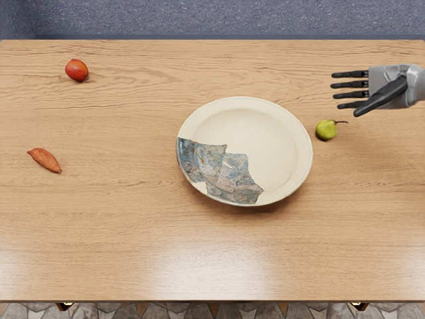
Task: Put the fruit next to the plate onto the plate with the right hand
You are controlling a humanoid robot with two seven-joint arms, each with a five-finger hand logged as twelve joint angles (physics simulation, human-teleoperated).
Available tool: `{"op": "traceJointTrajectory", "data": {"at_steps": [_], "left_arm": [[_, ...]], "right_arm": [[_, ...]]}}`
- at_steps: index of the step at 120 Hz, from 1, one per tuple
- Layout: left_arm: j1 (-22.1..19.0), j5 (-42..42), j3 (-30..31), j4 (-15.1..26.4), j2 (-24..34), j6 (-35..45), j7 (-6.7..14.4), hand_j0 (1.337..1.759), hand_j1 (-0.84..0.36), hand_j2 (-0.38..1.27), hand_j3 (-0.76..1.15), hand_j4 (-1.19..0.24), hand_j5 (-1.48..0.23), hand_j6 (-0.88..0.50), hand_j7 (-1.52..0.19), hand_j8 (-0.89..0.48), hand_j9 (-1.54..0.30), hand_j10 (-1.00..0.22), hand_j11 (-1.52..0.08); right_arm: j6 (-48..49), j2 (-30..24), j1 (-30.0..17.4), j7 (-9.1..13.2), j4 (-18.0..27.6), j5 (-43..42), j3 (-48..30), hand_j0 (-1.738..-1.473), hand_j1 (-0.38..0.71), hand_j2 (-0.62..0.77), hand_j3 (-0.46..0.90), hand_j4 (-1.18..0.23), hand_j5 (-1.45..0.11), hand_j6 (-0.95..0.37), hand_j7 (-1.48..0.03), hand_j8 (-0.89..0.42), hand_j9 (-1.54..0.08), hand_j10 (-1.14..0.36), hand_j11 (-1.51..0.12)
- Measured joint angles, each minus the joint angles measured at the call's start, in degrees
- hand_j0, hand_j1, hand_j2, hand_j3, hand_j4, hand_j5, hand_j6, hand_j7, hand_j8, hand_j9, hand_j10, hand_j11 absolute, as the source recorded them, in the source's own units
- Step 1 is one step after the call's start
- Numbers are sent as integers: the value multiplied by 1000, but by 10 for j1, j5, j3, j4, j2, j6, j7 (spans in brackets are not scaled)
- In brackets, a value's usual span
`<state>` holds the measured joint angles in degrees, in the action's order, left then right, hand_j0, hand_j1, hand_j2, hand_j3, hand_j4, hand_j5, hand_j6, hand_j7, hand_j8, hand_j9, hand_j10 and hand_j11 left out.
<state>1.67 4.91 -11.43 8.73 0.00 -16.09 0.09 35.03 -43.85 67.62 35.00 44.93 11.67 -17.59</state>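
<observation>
A small green pear with a short stem lies on the table just right of the cream plate, close to its rim but apart from it. The plate sits mid-table and has a blue-grey patterned patch on its lower left part. My right hand comes in from the right edge, above and to the right of the pear, fingers stretched out straight toward the left, open and holding nothing. The left arm is out of view.
A red apple rests at the far left of the wooden table. An orange sweet potato lies at the left edge, nearer the front. The table's far edge runs along the top.
</observation>
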Motion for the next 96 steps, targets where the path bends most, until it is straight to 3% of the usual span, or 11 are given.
{"op": "traceJointTrajectory", "data": {"at_steps": [30, 56, 74, 96], "left_arm": [[1, 0, 0, 0, 0, 0, 0, 1658, 325, 4, 0, -21, -27, -20, -27, -20, -27, -20, -27], [24, 0, 0, 0, 0, 0, 0, 1658, 325, 4, 0, -20, -27, -20, -27, -20, -27, -20, -27], [33, 0, 0, 0, 0, 0, 0, 1658, 325, 4, 0, -21, -27, -21, -27, -20, -27, -20, -27], [33, 0, 0, 0, 0, 0, 0, 1658, 325, 4, 0, -20, -26, -20, -26, -20, -26, -20, -26]], "right_arm": [[0, -1, -1, 0, 10, -15, -1, -1658, -349, -1, 0, 0, 0, 2, 0, 2, 0, 1, 0], [0, 45, 68, 0, 11, -194, 6, -1658, -349, -1, 0, 0, 0, 1, 0, 1, 0, 1, 0], [0, 90, 148, 0, 12, -267, 105, -1658, -349, 0, 0, -1, 0, 0, 0, 0, 0, 0, 0], [0, 141, 178, 0, 20, -361, 186, -1658, -349, 0, 0, -2, 0, -2, 0, -2, 0, -1, 0]]}}
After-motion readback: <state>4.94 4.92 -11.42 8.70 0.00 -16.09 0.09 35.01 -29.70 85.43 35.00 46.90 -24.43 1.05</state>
